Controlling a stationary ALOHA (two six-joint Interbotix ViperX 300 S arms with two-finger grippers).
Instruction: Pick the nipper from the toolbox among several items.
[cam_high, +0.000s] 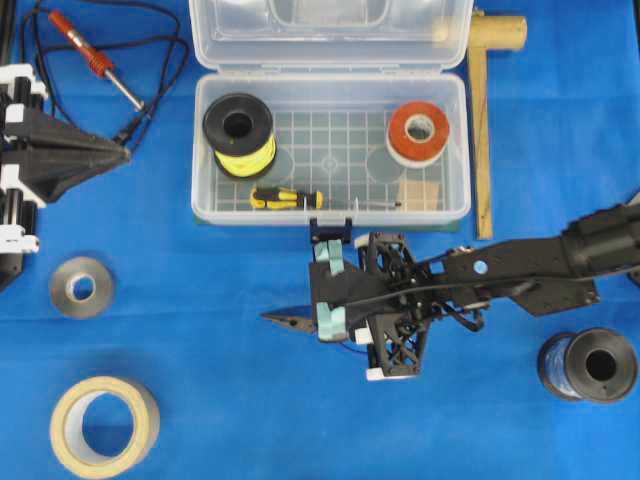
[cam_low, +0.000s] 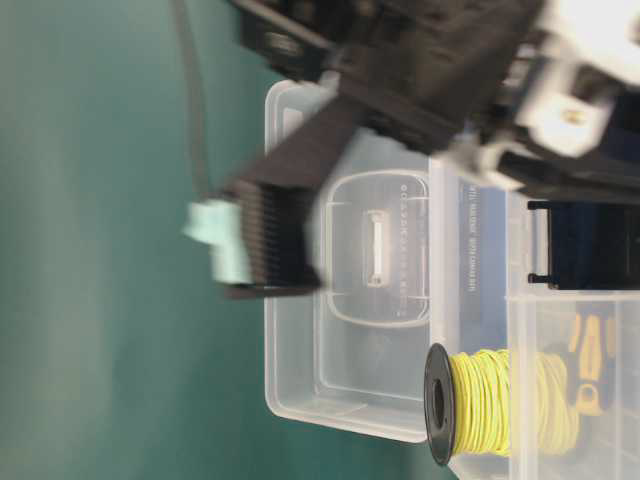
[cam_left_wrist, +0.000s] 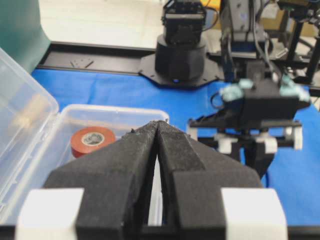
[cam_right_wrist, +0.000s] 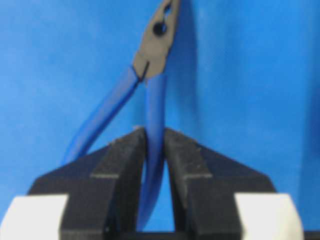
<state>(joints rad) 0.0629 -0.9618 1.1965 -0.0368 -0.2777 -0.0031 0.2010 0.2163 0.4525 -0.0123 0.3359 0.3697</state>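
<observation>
The nipper (cam_high: 285, 320) has blue handles and dark pointed jaws. It is outside the toolbox, over the blue table in front of the box. My right gripper (cam_high: 322, 318) is shut on one of its blue handles. In the right wrist view my right gripper (cam_right_wrist: 155, 131) clamps that handle and the nipper (cam_right_wrist: 157, 45) points away from it, the other handle splaying left. The clear toolbox (cam_high: 330, 215) stands open at the back middle, and its rim shows in the left wrist view (cam_left_wrist: 110, 112). My left gripper (cam_high: 128, 155) is shut and empty at the left edge; the left wrist view (cam_left_wrist: 159, 124) shows its tips together.
In the toolbox lie a yellow wire spool (cam_high: 240, 135), red tape (cam_high: 418, 132), a yellow-and-black screwdriver (cam_high: 285, 198) and a wooden block (cam_high: 420, 195). Around it are a red soldering iron (cam_high: 95, 60), grey tape (cam_high: 82, 287), masking tape (cam_high: 105, 425), a blue wire spool (cam_high: 590, 365) and a wooden T-piece (cam_high: 485, 120).
</observation>
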